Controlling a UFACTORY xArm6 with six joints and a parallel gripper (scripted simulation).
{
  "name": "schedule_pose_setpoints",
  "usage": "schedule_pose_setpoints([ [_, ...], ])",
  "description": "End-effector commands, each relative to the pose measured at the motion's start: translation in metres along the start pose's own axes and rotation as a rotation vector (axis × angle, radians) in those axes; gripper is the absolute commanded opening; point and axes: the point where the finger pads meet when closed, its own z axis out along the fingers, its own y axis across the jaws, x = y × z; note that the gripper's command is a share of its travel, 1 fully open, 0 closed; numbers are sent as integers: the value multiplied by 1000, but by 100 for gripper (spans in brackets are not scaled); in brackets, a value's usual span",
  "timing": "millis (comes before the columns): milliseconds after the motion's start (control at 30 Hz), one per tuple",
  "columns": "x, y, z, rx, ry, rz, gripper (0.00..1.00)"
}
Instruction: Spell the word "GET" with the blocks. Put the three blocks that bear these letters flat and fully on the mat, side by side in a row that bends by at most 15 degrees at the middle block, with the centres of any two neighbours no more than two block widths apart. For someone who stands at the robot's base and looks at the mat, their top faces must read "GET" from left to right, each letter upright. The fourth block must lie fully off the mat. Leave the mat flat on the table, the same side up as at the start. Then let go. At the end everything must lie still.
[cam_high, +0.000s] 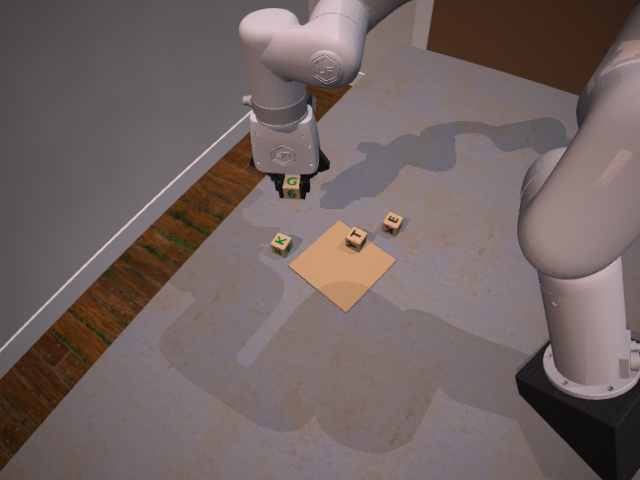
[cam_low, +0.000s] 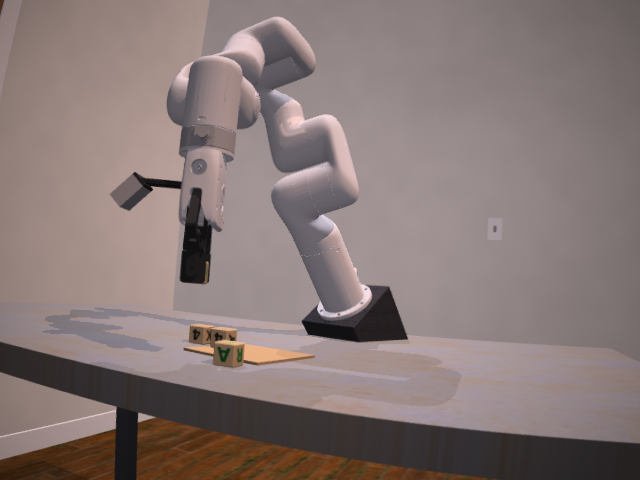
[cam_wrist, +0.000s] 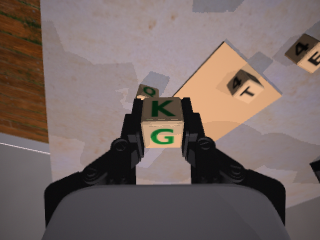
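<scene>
While the wrist points down above the table (cam_high: 206, 413) (cam_low: 465, 403) (cam_wrist: 90, 50), the fingers (cam_high: 293, 188) (cam_low: 195, 271) grip the G block (cam_high: 292, 187) (cam_low: 207, 272) (cam_wrist: 162, 130).

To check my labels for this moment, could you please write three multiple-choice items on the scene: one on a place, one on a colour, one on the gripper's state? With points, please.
1. Where is the T block?
A) On the mat
B) In the gripper
C) On the floor

2. What colour is the K block's top letter?
A) Black
B) Green
C) Red

3. How is the gripper?
A) Open, holding nothing
B) Shut on the E block
C) Shut on the G block

1: A, the T block (cam_high: 356, 239) (cam_wrist: 245, 87) sits on the mat (cam_high: 338, 276) (cam_low: 273, 354) (cam_wrist: 205, 100).
2: B, the K block (cam_high: 281, 244) (cam_low: 228, 353) shows a green K on top.
3: C, the gripper (cam_high: 292, 190) (cam_low: 195, 279) (cam_wrist: 162, 110) has its fingers against both sides of the G block (cam_high: 292, 187) (cam_wrist: 162, 122).
</scene>
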Motion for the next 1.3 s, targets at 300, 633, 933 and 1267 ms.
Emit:
schedule_pose_setpoints([
  [300, -54, 24, -4, -1, -9, -443, 27],
  [633, -90, 47, -4, 1, -4, -789, 27],
  [933, -118, 69, -3, 5, 11, -1103, 27],
  [1267, -118, 69, -3, 5, 11, -1105, 27],
])
